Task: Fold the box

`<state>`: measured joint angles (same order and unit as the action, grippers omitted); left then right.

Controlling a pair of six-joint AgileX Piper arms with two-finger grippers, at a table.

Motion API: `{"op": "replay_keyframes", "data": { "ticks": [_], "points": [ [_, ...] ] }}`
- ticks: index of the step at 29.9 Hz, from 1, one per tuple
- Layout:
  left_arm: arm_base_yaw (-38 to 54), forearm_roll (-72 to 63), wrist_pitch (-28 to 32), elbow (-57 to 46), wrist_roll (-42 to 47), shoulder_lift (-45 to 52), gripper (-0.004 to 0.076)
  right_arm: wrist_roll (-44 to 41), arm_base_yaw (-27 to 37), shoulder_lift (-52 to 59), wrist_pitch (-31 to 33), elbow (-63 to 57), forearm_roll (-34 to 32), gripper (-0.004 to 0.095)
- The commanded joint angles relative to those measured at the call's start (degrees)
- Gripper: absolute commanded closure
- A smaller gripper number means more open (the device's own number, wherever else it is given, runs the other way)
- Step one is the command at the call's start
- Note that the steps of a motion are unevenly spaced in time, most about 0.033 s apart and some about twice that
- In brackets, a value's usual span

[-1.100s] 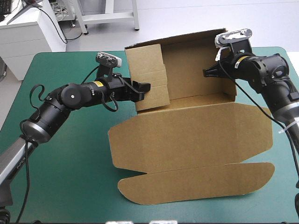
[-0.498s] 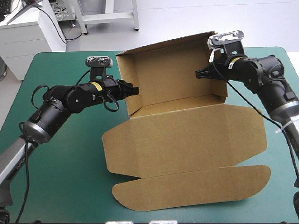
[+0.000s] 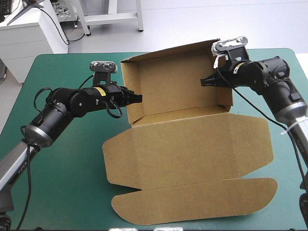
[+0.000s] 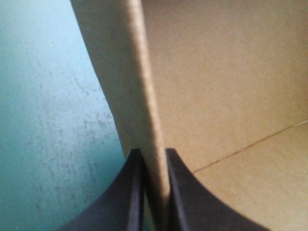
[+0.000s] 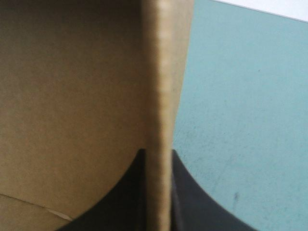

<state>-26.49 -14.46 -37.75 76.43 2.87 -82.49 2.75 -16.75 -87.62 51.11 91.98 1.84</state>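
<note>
The brown box (image 3: 187,144) is held up over the middle of the table in the high view, its base flat, its back wall raised and a long rounded lid flap (image 3: 192,199) flat toward the front. My left gripper (image 3: 138,97) is shut on the upright left side wall; in the left wrist view the board's edge (image 4: 144,72) runs between the fingers of that gripper (image 4: 153,151). My right gripper (image 3: 204,82) is shut on the right side wall near the back. In the right wrist view that gripper (image 5: 158,151) pinches the wall's edge (image 5: 161,72).
The teal-green cover (image 3: 62,183) shows to the left of the box, along the front edge and in a strip at the right. Both arms reach in over the table's far half.
The left gripper's fingers have shut on the left side wall. That wall has swung from facing the front to standing along the box's left side. The box has shifted slightly left.
</note>
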Motion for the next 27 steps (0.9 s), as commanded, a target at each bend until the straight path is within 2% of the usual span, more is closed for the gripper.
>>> {"op": "replay_keyframes", "data": {
  "ticks": [1,9,18,23,27],
  "points": [
    [-1.05,-2.79,3.08,2.46,-1.25,0.41,0.073,2.32,-1.66,-1.13,1.27,1.65,11.32,0.0912],
    [3.48,-1.42,-7.96,2.46,-0.99,-4.83,0.073,2.32,-1.66,-8.81,5.79,1.65,12.8,0.0916],
    [4.01,-1.02,-8.85,2.46,-2.87,-8.47,0.0731,2.32,-1.66,-14.07,9.16,1.65,14.03,0.0927],
    [4.01,-1.39,-8.6,2.46,-2.87,-11.23,0.073,2.32,-1.66,-15.07,8.86,1.65,14.17,0.0927],
    [3.91,-2.14,-11.13,2.46,-2.87,-13.72,0.073,2.32,-1.66,-16.11,9.14,1.65,13.66,0.0927]
  ]
}}
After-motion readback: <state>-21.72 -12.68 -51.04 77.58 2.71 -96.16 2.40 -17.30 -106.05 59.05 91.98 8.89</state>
